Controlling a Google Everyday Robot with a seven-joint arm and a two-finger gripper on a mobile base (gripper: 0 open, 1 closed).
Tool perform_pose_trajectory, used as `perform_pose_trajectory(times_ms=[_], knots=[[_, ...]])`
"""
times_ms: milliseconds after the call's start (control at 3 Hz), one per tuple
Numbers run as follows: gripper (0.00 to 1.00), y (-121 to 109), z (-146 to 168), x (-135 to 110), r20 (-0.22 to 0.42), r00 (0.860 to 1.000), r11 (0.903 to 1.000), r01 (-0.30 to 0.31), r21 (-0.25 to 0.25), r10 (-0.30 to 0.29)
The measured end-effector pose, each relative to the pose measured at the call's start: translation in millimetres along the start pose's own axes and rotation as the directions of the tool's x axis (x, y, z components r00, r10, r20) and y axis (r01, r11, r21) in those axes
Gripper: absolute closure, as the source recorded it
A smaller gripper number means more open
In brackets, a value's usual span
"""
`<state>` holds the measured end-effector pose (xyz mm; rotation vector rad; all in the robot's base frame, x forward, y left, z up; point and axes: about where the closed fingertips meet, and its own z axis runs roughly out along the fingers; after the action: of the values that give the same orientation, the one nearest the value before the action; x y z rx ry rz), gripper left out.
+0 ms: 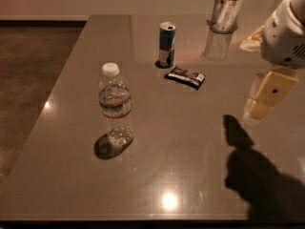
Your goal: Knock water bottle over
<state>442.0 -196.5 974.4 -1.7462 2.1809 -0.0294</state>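
The water bottle stands upright on the left part of the grey table. It is clear and ribbed, with a white cap and a blue-white label edged in red. My gripper hangs above the table at the right edge of the view, below the white arm housing. It is well to the right of the bottle and apart from it. It holds nothing that I can see. Its shadow falls on the table below it.
A slim blue-and-silver can stands at the back centre. A dark snack bar wrapper lies just right of it. A tall clear glass tumbler with white things in it stands at the back right. The table's left edge drops to dark floor.
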Motion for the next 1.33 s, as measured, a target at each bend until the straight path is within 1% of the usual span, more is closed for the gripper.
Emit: perform_pose_trajectory(times_ms=[333,667,1000,1333], knots=[[0.00,7,16,-43,0.143,0.989,0.9967,0.052,-0.062,-0.043],[0.00,30,24,-109,0.350,0.933,0.9812,0.137,-0.136,-0.082],[0.00,50,23,-149,0.457,0.885,0.9661,0.190,-0.175,-0.092],[0.00,63,41,-181,0.495,0.867,0.9654,0.172,-0.196,-0.054]])
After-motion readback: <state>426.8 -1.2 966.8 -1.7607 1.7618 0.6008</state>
